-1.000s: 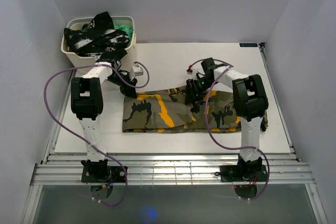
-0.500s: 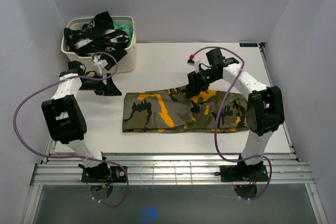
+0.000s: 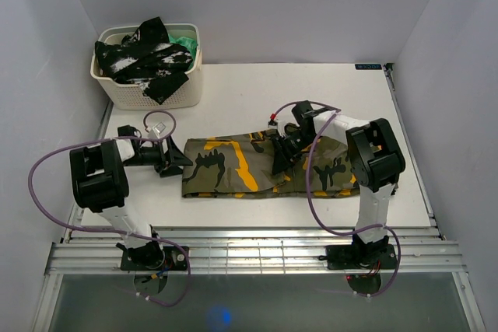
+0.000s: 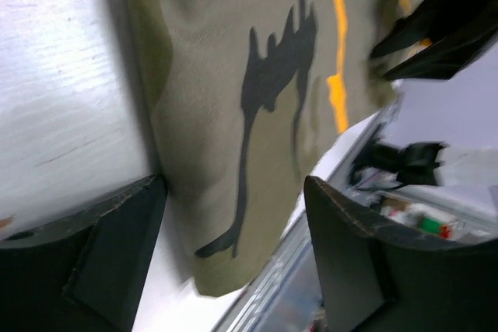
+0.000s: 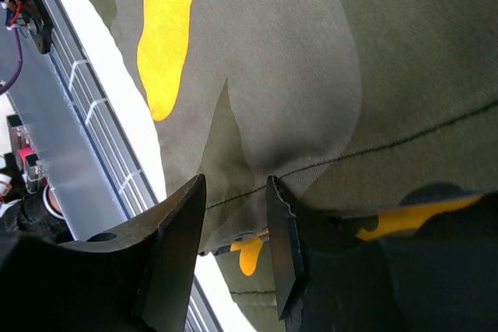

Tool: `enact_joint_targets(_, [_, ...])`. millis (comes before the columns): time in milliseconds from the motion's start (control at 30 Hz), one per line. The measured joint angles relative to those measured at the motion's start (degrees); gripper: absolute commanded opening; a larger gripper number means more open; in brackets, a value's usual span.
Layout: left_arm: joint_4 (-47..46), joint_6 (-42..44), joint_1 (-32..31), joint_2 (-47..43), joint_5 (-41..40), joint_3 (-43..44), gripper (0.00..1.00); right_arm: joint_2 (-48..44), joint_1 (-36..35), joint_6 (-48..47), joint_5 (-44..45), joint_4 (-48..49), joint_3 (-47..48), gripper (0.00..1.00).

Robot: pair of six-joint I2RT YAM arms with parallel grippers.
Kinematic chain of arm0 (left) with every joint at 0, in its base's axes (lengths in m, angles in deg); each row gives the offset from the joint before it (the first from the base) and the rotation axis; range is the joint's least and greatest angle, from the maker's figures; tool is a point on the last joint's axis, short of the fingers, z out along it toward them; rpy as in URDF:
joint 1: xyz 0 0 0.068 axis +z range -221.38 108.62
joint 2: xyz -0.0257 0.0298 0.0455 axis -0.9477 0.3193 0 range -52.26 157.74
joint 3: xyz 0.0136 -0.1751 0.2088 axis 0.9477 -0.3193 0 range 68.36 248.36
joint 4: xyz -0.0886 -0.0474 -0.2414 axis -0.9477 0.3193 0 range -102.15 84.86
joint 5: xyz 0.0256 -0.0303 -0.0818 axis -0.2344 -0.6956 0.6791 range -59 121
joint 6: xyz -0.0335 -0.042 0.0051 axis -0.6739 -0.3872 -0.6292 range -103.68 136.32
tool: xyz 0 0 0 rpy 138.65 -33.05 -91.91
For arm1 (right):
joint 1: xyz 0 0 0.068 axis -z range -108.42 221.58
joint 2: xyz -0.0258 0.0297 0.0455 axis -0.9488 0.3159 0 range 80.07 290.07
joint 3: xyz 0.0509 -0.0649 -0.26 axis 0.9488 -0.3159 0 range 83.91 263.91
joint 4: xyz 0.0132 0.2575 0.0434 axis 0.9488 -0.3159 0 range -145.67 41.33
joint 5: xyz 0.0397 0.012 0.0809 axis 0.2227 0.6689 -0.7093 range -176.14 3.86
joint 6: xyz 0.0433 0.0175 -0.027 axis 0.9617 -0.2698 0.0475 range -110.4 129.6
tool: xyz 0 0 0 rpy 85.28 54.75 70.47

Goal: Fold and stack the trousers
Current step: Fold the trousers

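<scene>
The camouflage trousers [image 3: 257, 164] lie folded in a long strip across the middle of the table, olive with black and yellow-orange patches. My left gripper [image 3: 177, 159] is low at the strip's left end, open, with the cloth's edge [image 4: 226, 161] between its fingers. My right gripper [image 3: 278, 162] is down on the middle of the strip, open, with its fingers [image 5: 175, 246] astride a raised fold of the cloth [image 5: 257, 114].
A white basket [image 3: 187, 92] stands at the back left corner, holding a black-and-white mottled garment [image 3: 144, 58] and a plain green cloth [image 3: 185, 41]. The table's slatted front rail [image 3: 257, 250] runs along the near edge.
My left gripper has come down from beside the basket to the trousers' left end. My right gripper has moved from the back edge of the cloth down onto its middle.
</scene>
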Motion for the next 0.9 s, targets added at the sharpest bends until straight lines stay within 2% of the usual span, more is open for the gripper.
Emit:
enact_joint_targets(167, [-5.6,-5.1,0.0,3.4,1.8,-0.9,0.61,1.3,-0.7,0.7,-0.8,1.3,0.0,0.44])
enact_joint_targets(200, [-6.3,-5.7,0.0,4.0,2.2,-0.9,0.46,1.6,-1.0,0.7,-0.7,1.4,0.0,0.43])
enact_joint_targets(267, [-7.2,-6.8,-0.1,5.2,1.9,-0.8,0.33,2.0,-1.4,0.8,-0.6,1.5,0.1,0.43])
enact_joint_targets(300, [-7.4,-7.1,-0.1,5.7,1.6,-0.8,0.18,2.1,-1.6,0.8,-0.5,1.5,0.3,0.44])
enact_joint_targets(367, [-7.7,-7.4,0.0,6.3,0.9,-0.9,0.02,2.3,-2.0,0.9,0.2,1.2,0.9,0.45])
enact_joint_targets(467, [-6.9,-7.5,0.2,6.3,0.6,-0.3,0.00,2.5,-2.7,1.1,1.6,-0.3,2.6,0.54])
enact_joint_targets(533, [-5.2,-7.2,0.5,6.0,0.4,0.7,0.00,2.6,-2.9,1.1,2.5,-1.5,4.3,0.65])
enact_joint_targets(633, [-0.6,-5.8,2.4,4.2,0.3,3.9,0.00,2.6,-2.1,0.6,3.7,-2.4,8.0,0.71])
enact_joint_targets(733, [5.9,-2.2,6.8,1.3,-1.0,9.4,0.00,1.6,1.6,-0.3,5.1,-3.4,10.7,0.72])
enact_joint_targets(900, [14.4,4.3,12.7,-6.0,-4.3,19.5,0.00,-3.3,12.8,-2.8,6.2,-7.1,10.8,0.69])
